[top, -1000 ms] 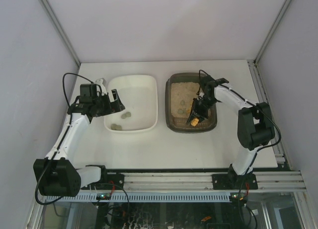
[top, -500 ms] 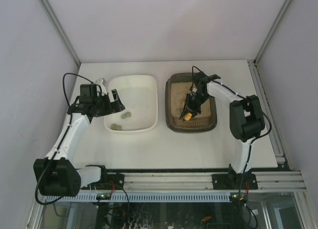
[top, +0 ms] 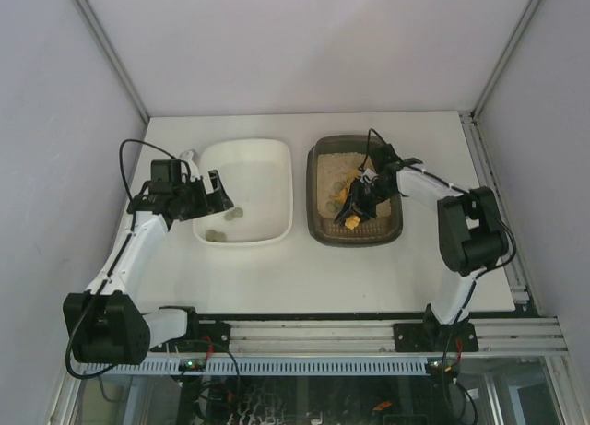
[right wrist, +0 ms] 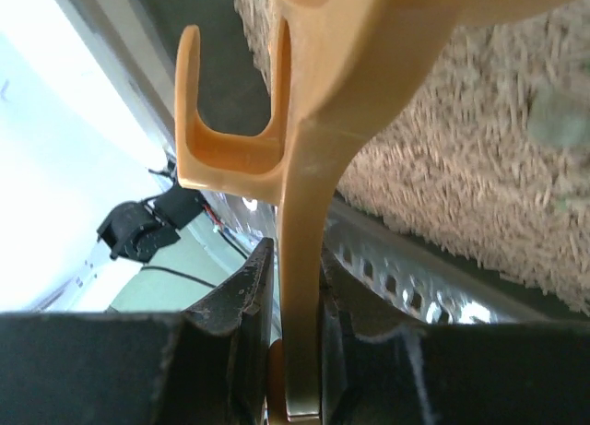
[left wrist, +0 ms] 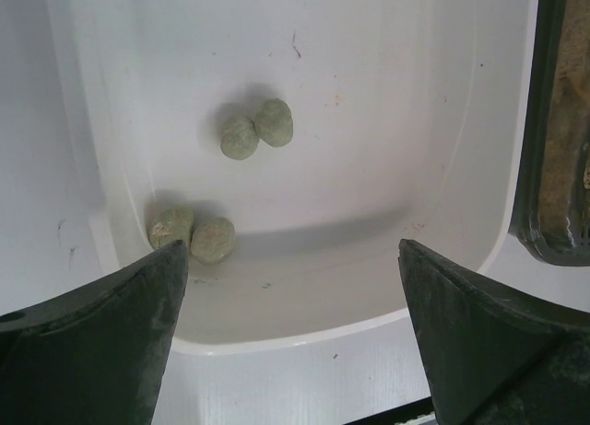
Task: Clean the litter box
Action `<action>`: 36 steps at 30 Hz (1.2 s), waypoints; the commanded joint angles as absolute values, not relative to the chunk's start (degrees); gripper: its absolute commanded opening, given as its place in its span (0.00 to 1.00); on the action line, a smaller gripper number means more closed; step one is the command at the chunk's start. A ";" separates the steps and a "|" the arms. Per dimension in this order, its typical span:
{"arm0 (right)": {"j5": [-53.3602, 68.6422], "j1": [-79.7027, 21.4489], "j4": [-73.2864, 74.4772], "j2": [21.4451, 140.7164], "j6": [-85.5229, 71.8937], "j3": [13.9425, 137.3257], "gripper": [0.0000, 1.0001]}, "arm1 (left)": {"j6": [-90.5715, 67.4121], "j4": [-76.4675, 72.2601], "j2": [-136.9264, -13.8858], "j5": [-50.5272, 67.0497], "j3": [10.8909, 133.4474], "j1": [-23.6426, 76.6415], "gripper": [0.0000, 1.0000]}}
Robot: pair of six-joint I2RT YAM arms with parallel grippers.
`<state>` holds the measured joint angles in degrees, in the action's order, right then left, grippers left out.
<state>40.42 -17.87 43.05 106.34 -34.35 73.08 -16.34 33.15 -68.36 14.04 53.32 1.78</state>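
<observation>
The right claw point(top: 354, 204), pinching an orange plastic scoop point(right wrist: 309, 112), has shifted leftward inside the dark grey-brown translucent plastic litter box point(top: 369, 240). The left claw point(top: 218, 189) stays spread, left of it.

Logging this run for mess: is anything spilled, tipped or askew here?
Nothing stands out. The litter box and white tub sit upright side by side, the litter is all inside the box, four greenish lumps lie in the tub, and no spill shows on the table. The right gripper holds the orange scoop.
</observation>
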 commanded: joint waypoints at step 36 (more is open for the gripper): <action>50.42 -14.36 -66.86 85.15 -72.42 19.74 0.00 | 0.22 37.21 -59.07 3.66 50.55 1.34 1.00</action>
